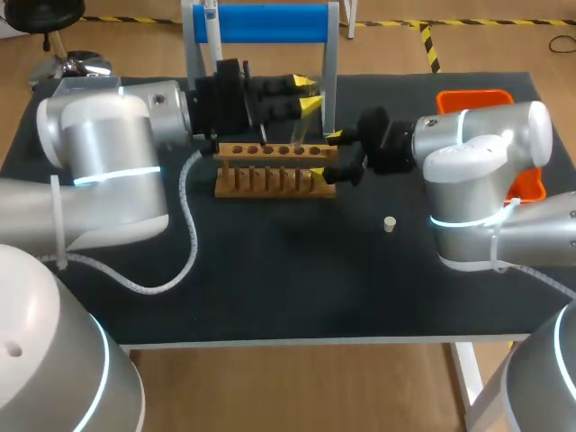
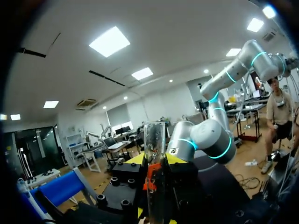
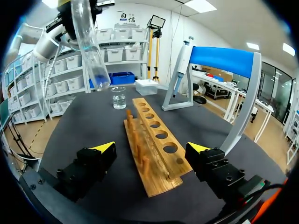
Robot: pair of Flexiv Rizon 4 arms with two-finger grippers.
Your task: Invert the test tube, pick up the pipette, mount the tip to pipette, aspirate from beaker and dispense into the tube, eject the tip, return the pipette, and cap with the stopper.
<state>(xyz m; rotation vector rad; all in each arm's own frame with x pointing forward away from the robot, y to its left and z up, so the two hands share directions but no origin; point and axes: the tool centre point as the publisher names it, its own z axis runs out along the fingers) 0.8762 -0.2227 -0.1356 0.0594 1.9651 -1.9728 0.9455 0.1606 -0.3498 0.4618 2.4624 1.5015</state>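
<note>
Black table (image 1: 270, 288): wooden rack (image 1: 261, 184), stopper (image 1: 390, 224), orange tray (image 1: 472, 97)

At the head, looks down from above and behind, far enough to take in the whole worktop (image 1: 270, 288). At the left wrist, sits right against the test tube (image 2: 154, 172), facing out past it. At the right wrist, skims low along the wooden rack (image 3: 156, 149) (shared with the head view).
</note>
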